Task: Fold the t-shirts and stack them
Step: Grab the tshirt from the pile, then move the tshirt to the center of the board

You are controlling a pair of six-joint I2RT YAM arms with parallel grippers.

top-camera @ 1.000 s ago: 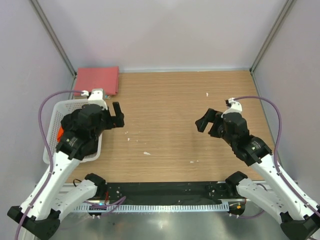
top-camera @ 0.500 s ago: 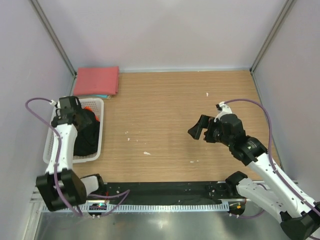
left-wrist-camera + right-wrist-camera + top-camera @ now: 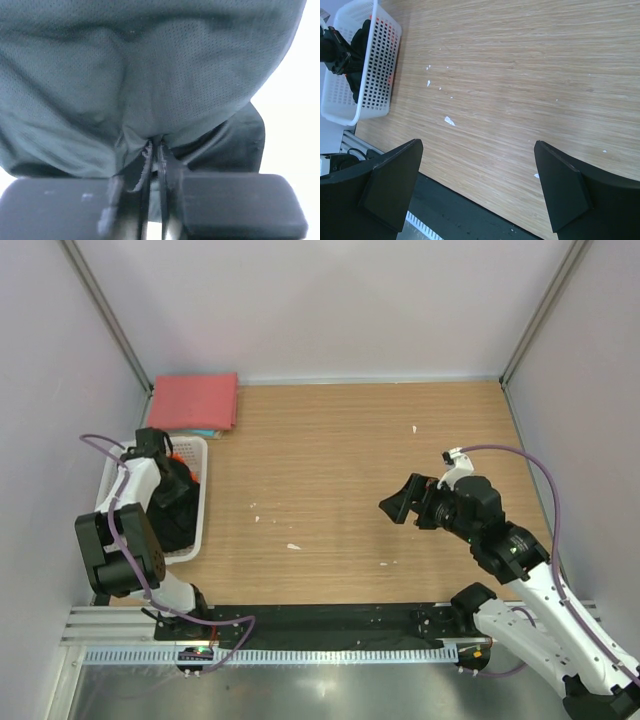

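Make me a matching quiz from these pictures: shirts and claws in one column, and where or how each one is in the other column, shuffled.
Column one:
1. pinkish-red shirt
2. black shirt
3. right claw
4. left claw

Column two:
A. open above the bare table
B. shut on cloth
C. folded at the far left corner
D. bunched in the white basket

Pairs: 1-C, 2-D, 3-A, 4-B

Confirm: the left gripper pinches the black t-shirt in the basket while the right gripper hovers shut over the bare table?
No. The right gripper is open, its fingers wide apart over the table, as the right wrist view shows. The left gripper does pinch the black t-shirt in the basket.
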